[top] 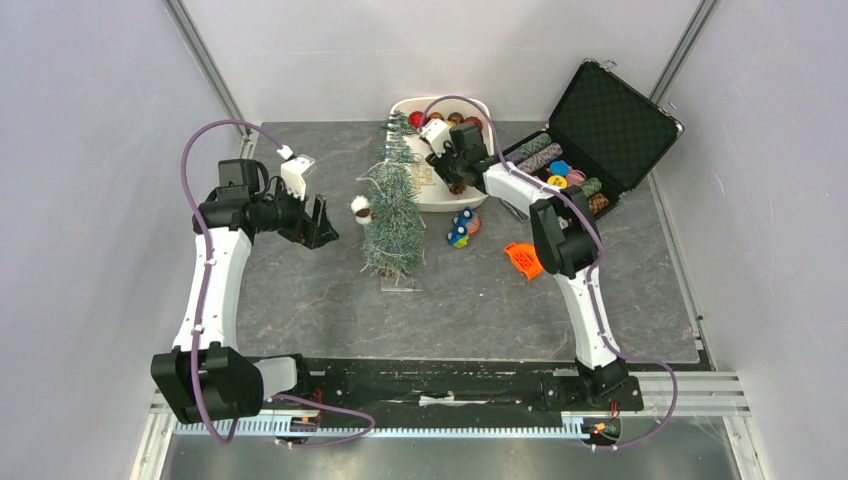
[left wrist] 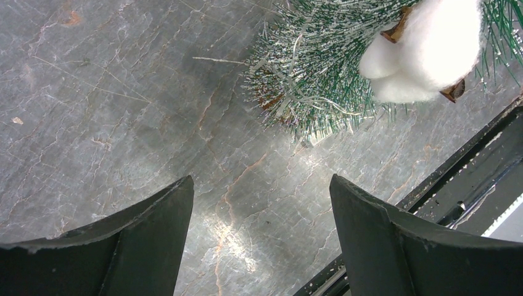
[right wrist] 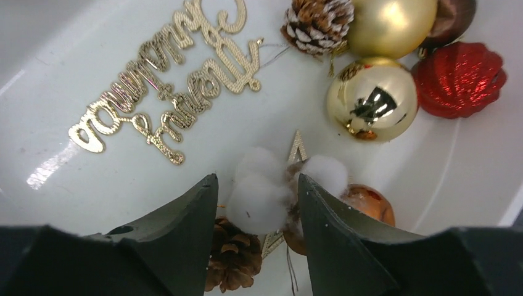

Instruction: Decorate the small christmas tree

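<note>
The small christmas tree [top: 392, 215] stands mid-table on a clear base, with a white cotton ornament [top: 361, 208] on its left side. My left gripper [top: 325, 225] hovers open just left of it. In the left wrist view the frosted branches [left wrist: 308, 61] and the cotton ornament [left wrist: 425, 49] lie beyond my empty left gripper [left wrist: 260, 182]. My right gripper [top: 450, 170] reaches into the white tray [top: 440, 205]. Its jaws stand open around a cotton boll ornament [right wrist: 259, 197], the right finger [right wrist: 333, 228] touching it, a thin gap on the left.
In the tray [right wrist: 74, 185] lie a gold script sign [right wrist: 166, 80], gold balls [right wrist: 372, 106], a red ornament [right wrist: 459, 80], pine cones [right wrist: 234, 259] and a copper ball [right wrist: 370, 203]. An open black case [top: 610, 120], an orange piece [top: 524, 260] and colourful ornaments [top: 462, 228] sit right of the tree.
</note>
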`<action>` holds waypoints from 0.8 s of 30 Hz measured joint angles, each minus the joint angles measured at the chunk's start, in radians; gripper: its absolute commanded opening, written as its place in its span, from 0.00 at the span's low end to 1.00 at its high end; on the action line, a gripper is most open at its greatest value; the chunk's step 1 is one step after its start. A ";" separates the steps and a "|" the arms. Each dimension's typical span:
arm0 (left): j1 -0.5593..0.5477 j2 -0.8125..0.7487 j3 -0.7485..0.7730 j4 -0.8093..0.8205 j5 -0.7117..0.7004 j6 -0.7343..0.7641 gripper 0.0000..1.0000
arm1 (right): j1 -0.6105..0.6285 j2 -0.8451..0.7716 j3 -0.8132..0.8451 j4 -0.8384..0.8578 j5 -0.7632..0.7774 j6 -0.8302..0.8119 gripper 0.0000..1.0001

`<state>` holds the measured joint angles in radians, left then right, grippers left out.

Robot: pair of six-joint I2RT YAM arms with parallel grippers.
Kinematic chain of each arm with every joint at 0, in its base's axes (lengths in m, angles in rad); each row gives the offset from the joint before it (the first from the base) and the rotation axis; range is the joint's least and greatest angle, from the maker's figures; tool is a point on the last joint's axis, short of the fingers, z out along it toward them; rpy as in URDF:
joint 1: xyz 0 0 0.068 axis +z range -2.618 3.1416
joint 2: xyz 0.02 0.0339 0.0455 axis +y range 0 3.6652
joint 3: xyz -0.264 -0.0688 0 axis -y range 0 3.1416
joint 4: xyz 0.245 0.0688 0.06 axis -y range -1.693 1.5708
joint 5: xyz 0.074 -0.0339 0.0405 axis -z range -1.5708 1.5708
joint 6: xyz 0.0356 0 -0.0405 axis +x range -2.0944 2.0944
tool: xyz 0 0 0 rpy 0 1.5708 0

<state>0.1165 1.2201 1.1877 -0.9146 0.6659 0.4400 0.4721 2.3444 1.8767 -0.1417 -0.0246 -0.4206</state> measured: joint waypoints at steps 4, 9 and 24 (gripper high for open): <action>0.000 0.000 0.000 0.000 0.001 0.000 0.87 | 0.000 0.039 0.010 -0.012 0.024 -0.021 0.45; 0.000 0.000 0.000 -0.004 0.011 0.000 0.87 | 0.000 0.059 0.019 -0.013 0.035 -0.035 0.20; 0.000 0.000 0.001 -0.035 0.018 0.006 0.87 | -0.006 -0.337 -0.321 0.125 -0.024 0.121 0.00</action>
<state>0.1165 1.2201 1.1889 -0.9501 0.6838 0.4465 0.4664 2.0075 1.5558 -0.0170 -0.0486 -0.2996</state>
